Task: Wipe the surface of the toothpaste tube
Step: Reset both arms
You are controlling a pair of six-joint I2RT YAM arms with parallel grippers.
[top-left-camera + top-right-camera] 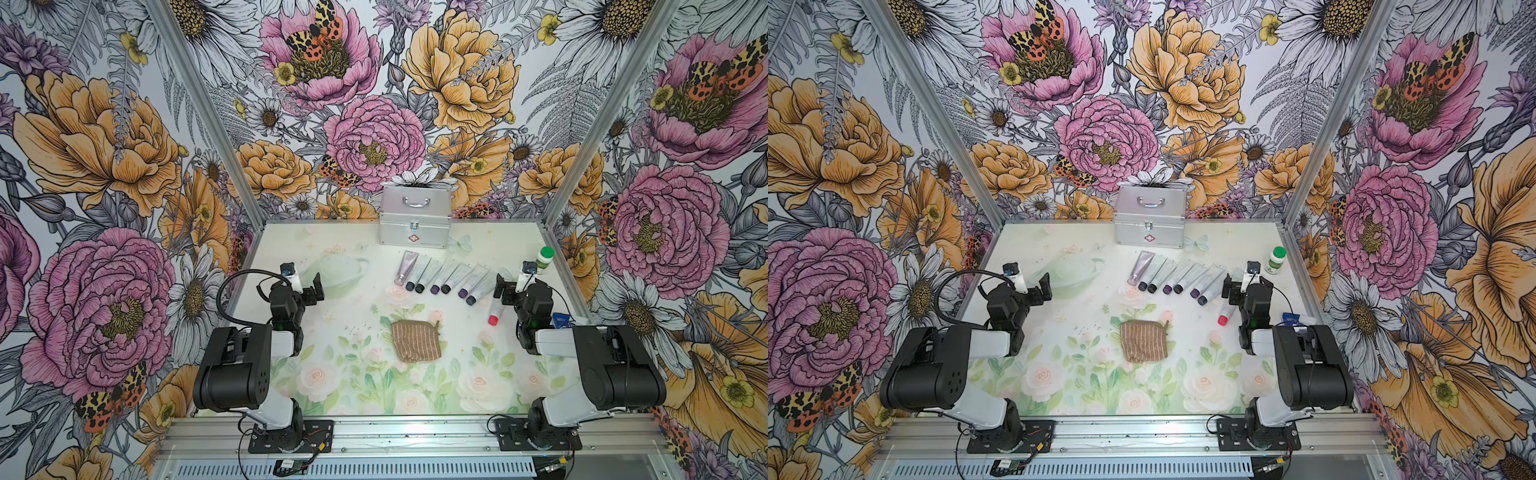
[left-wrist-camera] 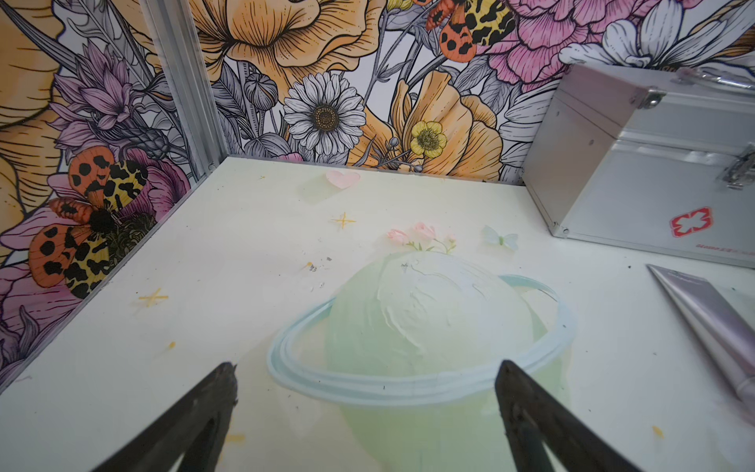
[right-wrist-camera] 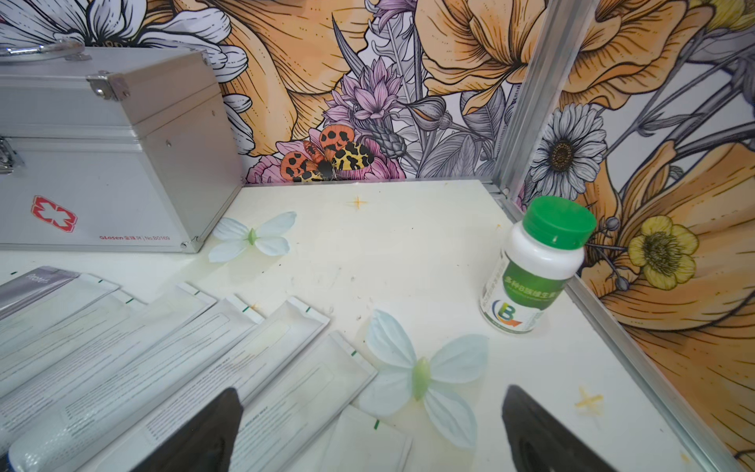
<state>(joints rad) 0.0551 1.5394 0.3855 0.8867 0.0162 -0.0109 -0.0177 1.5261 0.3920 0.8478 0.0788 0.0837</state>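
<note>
I work over one table [image 1: 457, 353] with a pale flower print. Taking the far wall as 12 o'clock, one silver case [image 1: 414, 224] stands shut at 12, right at the table's far edge.

One brown striped cloth [image 1: 415, 340] lies flat just toward 6 from the middle, well apart from both of my grippers.

A row of tubes [image 1: 444, 276] fans from the middle toward 2 o'clock – seven of them, side by side and close together, with caps pointing roughly to 7 and flat ends to 1. The one nearest 12 is a pink tube [image 1: 407, 266]; the other six are pale with dark caps. An eighth, a red-capped tube [image 1: 496, 311], lies alone just toward 5 from the row's end. Which of the eight is the toothpaste I cannot tell.

One white bottle [image 1: 544, 258] with a green lid stands upright at 2, beside the side wall.

My left gripper [image 2: 365, 370] hangs at 9 o'clock over bare table, jaws spread wide, holding nothing. My right gripper [image 3: 371, 390] hangs at 3 – above the flat ends of the last tubes, jaws just as wide, touching nothing.
</note>
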